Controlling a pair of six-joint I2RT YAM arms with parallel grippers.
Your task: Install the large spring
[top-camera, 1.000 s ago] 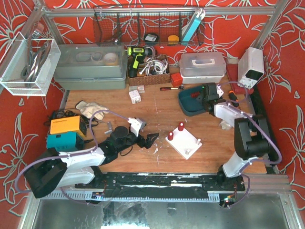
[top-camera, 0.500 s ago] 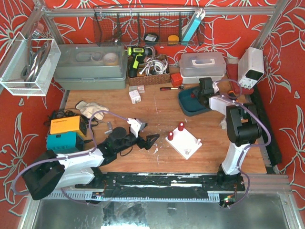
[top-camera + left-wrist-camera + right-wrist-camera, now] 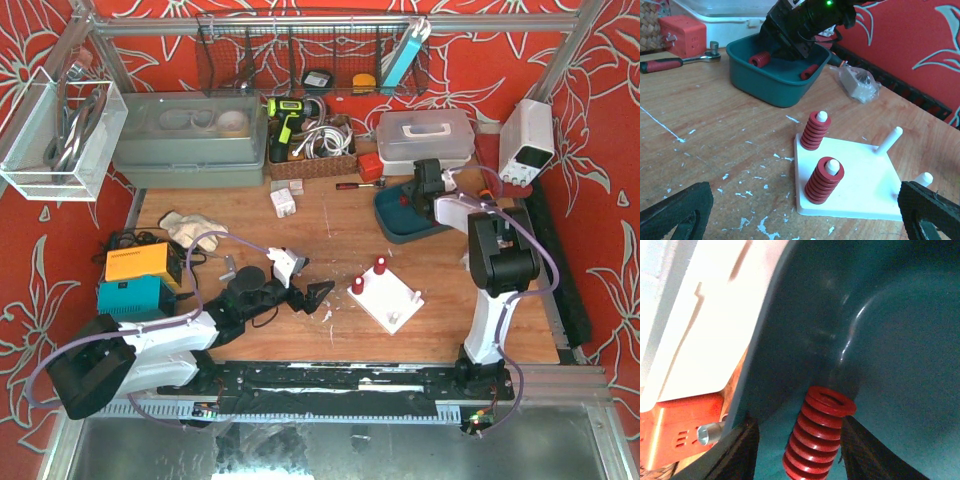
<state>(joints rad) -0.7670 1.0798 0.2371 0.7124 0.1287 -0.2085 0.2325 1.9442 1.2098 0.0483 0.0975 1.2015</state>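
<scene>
A white base plate point(image 3: 392, 300) with four pegs lies on the table. Two pegs carry large red springs point(image 3: 815, 131) point(image 3: 824, 180); the other two pegs point(image 3: 888, 140) are bare. A teal bin point(image 3: 392, 226) behind it holds loose red springs point(image 3: 759, 59). My right gripper point(image 3: 420, 203) reaches down into the bin. In the right wrist view its jaws point(image 3: 800, 427) stand either side of a red spring point(image 3: 820, 437), with a gap on the left side. My left gripper point(image 3: 318, 292) is wide open and empty, left of the plate.
A red-handled ratchet point(image 3: 675, 62) and an orange cube point(image 3: 682, 35) lie left of the bin. A clear bag point(image 3: 856, 82) lies to its right. A white lidded box point(image 3: 425, 140), a wicker basket of tools point(image 3: 305, 150) and a grey bin point(image 3: 190, 140) line the back.
My right arm has folded upright and its wrist has moved back over the teal bin, lowering the gripper onto a spring. My left arm has hardly moved.
</scene>
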